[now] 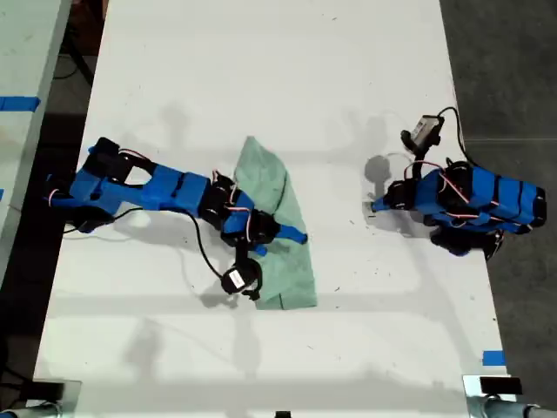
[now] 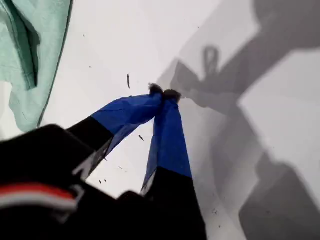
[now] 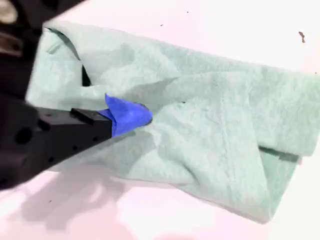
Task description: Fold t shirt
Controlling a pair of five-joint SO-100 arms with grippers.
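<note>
The t shirt [image 1: 277,228] is lying crumpled mid-surface [image 1: 261,70]. My second hand [image 3: 131,115] is hovering over it (whether open, I cannot tell); my first hand [image 2: 164,92] is sitting closed, empty. A shallow pinch could drag the cloth instead of folding.

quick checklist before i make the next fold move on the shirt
1. T shirt fully on the table: ok.
2. T shirt lying flat: not ok, it is wrinkled and partly doubled over.
3. My second gripper over the cloth: ok.
4. My second gripper holding cloth: cannot tell.
5. My first gripper clear of the t shirt: ok, shut over bare table.
</note>
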